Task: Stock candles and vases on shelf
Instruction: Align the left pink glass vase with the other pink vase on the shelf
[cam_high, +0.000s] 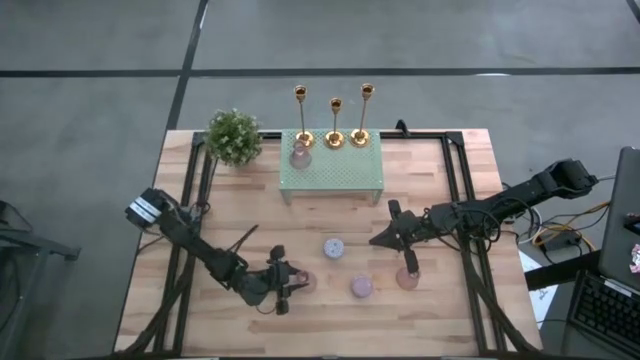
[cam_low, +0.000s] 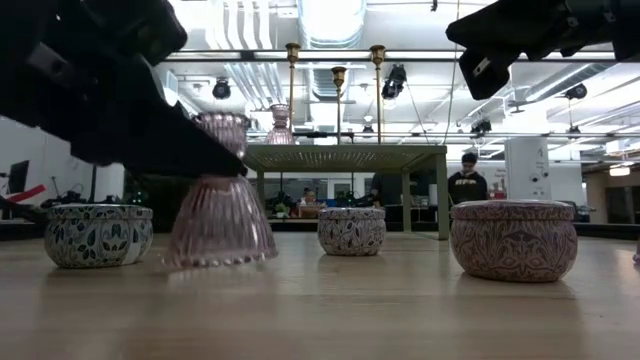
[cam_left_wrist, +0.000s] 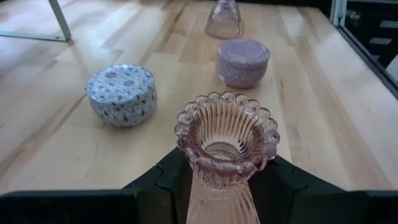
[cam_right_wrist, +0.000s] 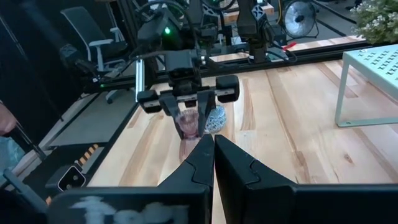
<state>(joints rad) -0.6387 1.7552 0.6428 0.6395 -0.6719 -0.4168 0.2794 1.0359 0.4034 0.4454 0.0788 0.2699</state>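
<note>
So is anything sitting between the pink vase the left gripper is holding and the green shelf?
The left gripper grips the pink vase near the table's front. The blue-grey candle stands on the table roughly between it and the shelf. On the shelf, another vase and three gold candlesticks take the back edge; its front is bare.

A ribbed pink glass vase (cam_left_wrist: 226, 146) is gripped upright at its neck between the left gripper (cam_left_wrist: 221, 180) fingers; a blue-patterned candle (cam_left_wrist: 121, 94) and a mauve candle (cam_left_wrist: 242, 62) are seen beyond it.
</note>
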